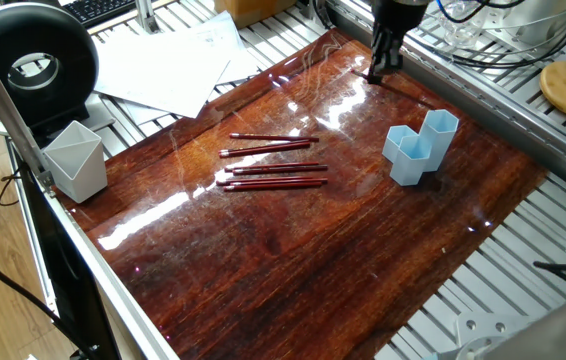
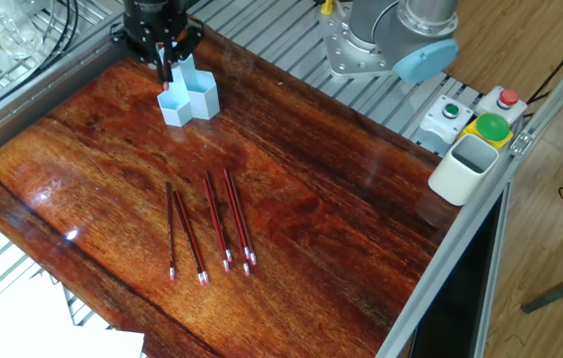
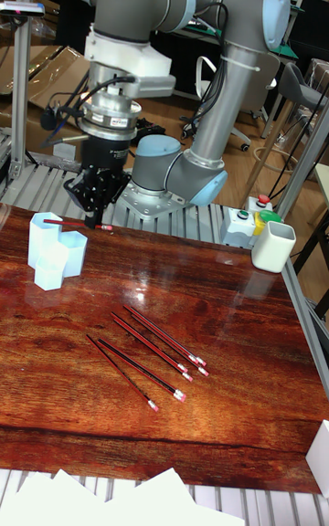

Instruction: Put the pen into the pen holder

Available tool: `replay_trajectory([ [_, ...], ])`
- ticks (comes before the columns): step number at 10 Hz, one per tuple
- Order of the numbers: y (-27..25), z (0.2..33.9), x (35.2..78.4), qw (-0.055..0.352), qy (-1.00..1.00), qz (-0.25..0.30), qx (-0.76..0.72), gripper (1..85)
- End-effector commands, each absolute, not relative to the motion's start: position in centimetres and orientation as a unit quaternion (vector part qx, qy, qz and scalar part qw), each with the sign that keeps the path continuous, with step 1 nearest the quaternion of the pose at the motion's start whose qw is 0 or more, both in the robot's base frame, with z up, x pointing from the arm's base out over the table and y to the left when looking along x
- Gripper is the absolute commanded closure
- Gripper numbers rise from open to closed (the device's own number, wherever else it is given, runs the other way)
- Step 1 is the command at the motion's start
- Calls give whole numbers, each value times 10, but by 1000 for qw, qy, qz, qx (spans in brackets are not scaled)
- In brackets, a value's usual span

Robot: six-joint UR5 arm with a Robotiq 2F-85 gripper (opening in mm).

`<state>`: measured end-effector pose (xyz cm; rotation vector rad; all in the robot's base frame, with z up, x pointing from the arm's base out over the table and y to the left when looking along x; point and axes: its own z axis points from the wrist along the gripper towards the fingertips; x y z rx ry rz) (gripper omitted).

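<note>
My gripper [image 3: 94,215] is shut on a thin dark red pen [image 3: 75,224], which it holds level high above the far part of the table. The pen's pink end pokes out to one side of the fingers. The light blue pen holder [image 3: 53,252] of joined hexagonal tubes stands upright right below and in front of the held pen. From the side the gripper [image 1: 376,74] hangs beyond the pen holder [image 1: 419,148]. From the opposite side the gripper [image 2: 166,70] sits just behind the pen holder [image 2: 190,95]. Several more red pens [image 1: 273,166] lie side by side mid-table.
A pale grey-white angular cup [image 1: 75,160] stands at the table's edge, away from the arm. White paper sheets [image 1: 178,62] lie off one corner of the wooden board. A button box [image 2: 475,117] sits beside the cup [image 2: 466,169]. The robot base [image 3: 169,174] rises behind the table.
</note>
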<state>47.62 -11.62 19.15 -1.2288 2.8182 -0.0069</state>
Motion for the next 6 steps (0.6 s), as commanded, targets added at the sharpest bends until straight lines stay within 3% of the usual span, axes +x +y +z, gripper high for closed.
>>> replay_trajectory([
  [1,-145,192,441,-48,936,-23,-347,847],
  [2,-163,196,426,-85,945,-49,-310,847],
  [4,-185,202,416,-115,950,-89,-277,847],
  [6,-186,203,410,-124,956,-91,-251,847],
])
